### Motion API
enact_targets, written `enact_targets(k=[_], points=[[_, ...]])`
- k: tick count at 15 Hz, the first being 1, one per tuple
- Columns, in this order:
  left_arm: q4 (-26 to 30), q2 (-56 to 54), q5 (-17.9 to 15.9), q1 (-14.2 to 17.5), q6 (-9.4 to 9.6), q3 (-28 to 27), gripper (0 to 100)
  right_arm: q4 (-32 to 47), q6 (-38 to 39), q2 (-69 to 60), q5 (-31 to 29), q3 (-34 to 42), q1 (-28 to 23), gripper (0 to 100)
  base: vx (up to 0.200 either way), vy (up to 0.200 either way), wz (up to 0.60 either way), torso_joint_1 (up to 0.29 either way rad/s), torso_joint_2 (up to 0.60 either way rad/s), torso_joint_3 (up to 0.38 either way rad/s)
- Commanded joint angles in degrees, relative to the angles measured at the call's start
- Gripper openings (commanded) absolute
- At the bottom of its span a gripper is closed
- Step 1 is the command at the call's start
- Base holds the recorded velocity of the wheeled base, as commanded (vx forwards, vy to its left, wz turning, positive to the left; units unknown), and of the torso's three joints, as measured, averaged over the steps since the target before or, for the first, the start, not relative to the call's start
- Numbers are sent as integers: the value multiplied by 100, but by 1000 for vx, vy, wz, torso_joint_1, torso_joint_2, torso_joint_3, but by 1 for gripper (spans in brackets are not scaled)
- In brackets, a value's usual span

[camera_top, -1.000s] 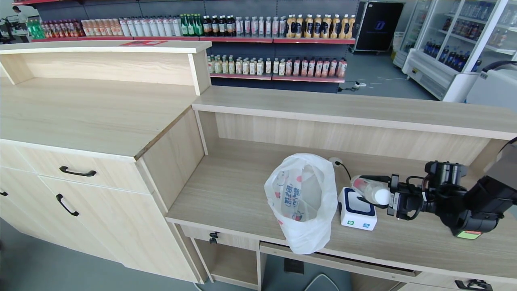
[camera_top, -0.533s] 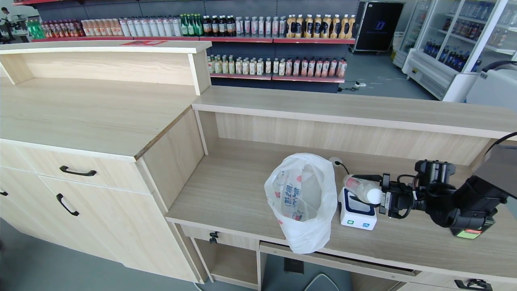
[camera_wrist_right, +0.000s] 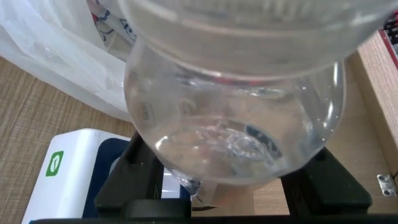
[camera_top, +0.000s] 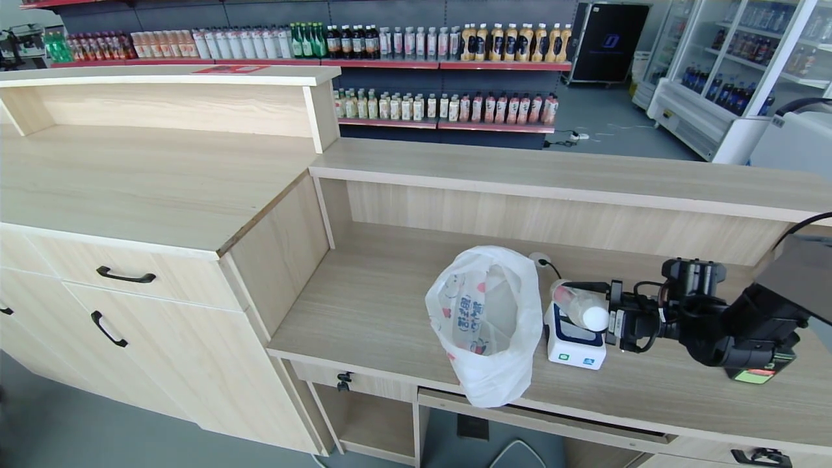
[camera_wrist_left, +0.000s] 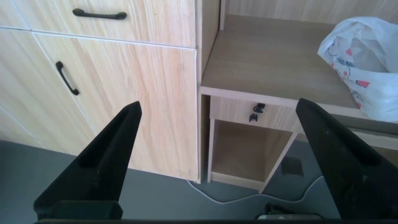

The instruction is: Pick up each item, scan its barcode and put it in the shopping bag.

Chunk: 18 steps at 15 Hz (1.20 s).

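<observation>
- Head view: the right gripper (camera_top: 573, 303) reaches in from the right over the light wooden counter (camera_top: 364, 312). Its dark fingers are clamped on a clear plastic bottle with a white cap (camera_top: 580, 305).
- The bottle lies on its side, cap end toward the robot. It sits over the far part of a white box-shaped scanner with a dark blue top (camera_top: 575, 339). It seems to hang just above the scanner, though contact cannot be ruled out from here.
- A white plastic shopping bag with red and blue print (camera_top: 484, 325) stands open just to the left of the scanner, near the counter's front edge.
- Rows of drink bottles on red-edged shelves (camera_top: 416, 45) run along the back of the room.
- Left wrist view: the left gripper (camera_wrist_left: 219, 106) has its two dark fingers (camera_wrist_left: 99, 168) spread wide with nothing between them. It is off the counter's left front corner, above the grey floor (camera_wrist_left: 168, 199).
- Pale wooden cabinet doors with black handles (camera_wrist_left: 124, 68) are in front of it, and the bag is at the far edge.
- Right wrist view: the bottle's clear body is seen close up, with black fingers (camera_wrist_right: 140, 180) on either side. The scanner and the bag lie beyond it on the wood.
</observation>
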<state>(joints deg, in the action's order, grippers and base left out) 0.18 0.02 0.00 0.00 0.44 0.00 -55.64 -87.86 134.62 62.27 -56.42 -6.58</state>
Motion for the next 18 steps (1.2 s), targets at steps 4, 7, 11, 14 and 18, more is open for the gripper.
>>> enact_targets(k=[4, 7, 11, 14, 18], points=[[-1, -2, 0, 0, 0, 0, 100, 79, 937, -516, -13, -54, 8, 0, 0, 0, 0, 0, 0, 0], [-1, -2, 0, 0, 0, 0, 100, 150, 2642, -1808, -171, 131, -185, 0, 0, 0, 0, 0, 0, 0], [-1, -2, 0, 0, 0, 0, 100, 255, 5411, -3135, -1569, 298, -1425, 0, 0, 0, 0, 0, 0, 0], [-1, -2, 0, 0, 0, 0, 100, 264, 6430, -3451, -1868, 588, -1943, 0, 0, 0, 0, 0, 0, 0], [-1, -2, 0, 0, 0, 0, 100, 941, 6799, -3627, -2650, 817, -2304, 0, 0, 0, 0, 0, 0, 0]])
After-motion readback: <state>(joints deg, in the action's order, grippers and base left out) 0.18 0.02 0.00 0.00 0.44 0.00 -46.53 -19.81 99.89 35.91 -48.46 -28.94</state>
